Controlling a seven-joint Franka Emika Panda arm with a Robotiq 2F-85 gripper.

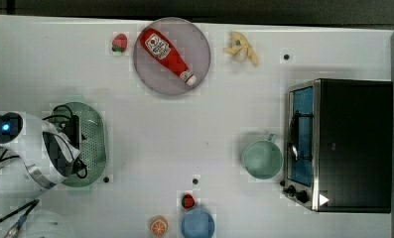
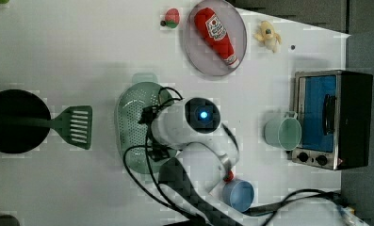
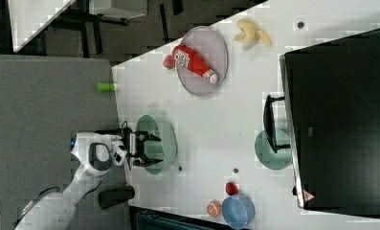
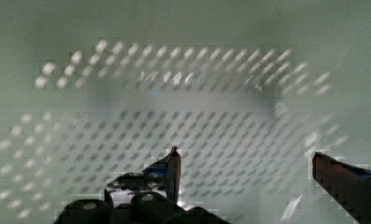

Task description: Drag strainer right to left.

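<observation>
Wrist view: the tool [image 4: 246, 161] is seen with its fingers spread apart, gripping nothing, low over the holed base of the strainer [image 4: 183, 93]. The strainer [image 1: 88, 144] is placed at the top view's left on the white counter [image 1: 150, 144], well apart from the cup [image 1: 262, 158] and oven [image 1: 341, 144]. For a clean drag, a finger should be pressed against the inner wall (judged, not observed) and the pull kept low and steady. Writing is borne by the ketchup bottle [image 1: 165, 50], but its label cannot be read.
</observation>
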